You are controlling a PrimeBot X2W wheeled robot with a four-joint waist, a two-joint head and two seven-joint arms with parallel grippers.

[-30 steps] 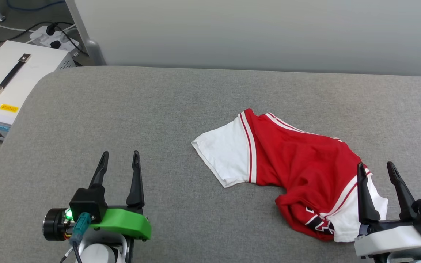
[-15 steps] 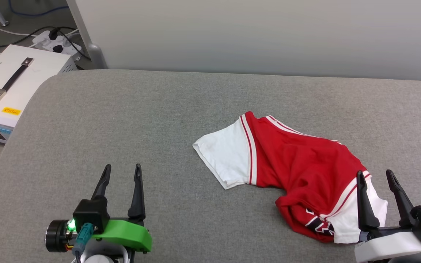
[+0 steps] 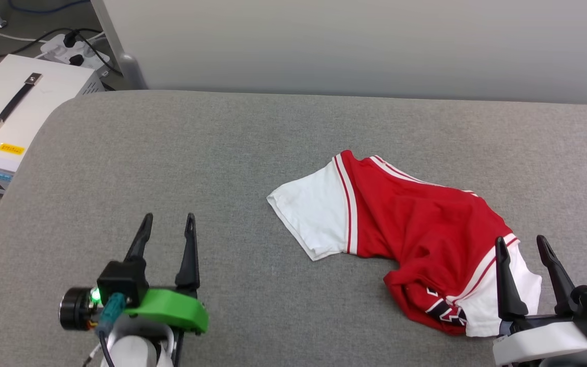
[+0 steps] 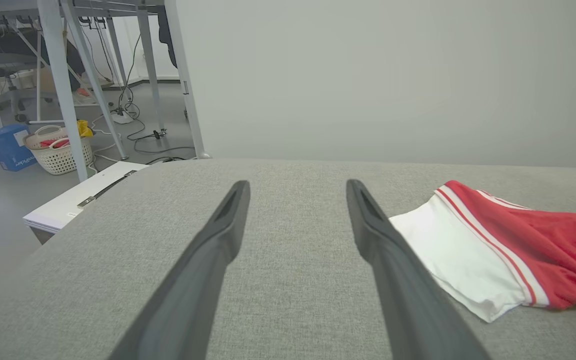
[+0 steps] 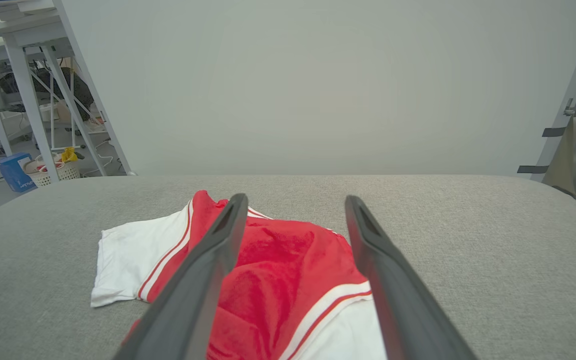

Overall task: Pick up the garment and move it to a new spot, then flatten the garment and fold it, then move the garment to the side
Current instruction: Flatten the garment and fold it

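The garment (image 3: 416, 229), a red jersey with white sleeves and striped trim, lies crumpled on the grey padded table (image 3: 222, 153), right of centre. One white sleeve (image 3: 314, 216) spreads to its left; part of a black print shows at its near edge. My right gripper (image 3: 522, 243) is open, hovering over the garment's near-right white sleeve with nothing between its fingers. In the right wrist view the garment (image 5: 288, 265) lies under and between those fingers (image 5: 218, 250). My left gripper (image 3: 167, 220) stands open above bare table, well left of the garment (image 4: 518, 240).
A white equipment box (image 3: 13, 112) with a black handle sits on the floor off the table's far-left corner, beside a power strip and cables (image 3: 69, 48). A pale wall panel (image 3: 354, 46) rises behind the table. Desk legs and a basket (image 4: 58, 150) stand beyond the left side.
The head view has wobbled slightly down and back up. My right gripper sits a little lower in view than a second ago. The garment has not moved.
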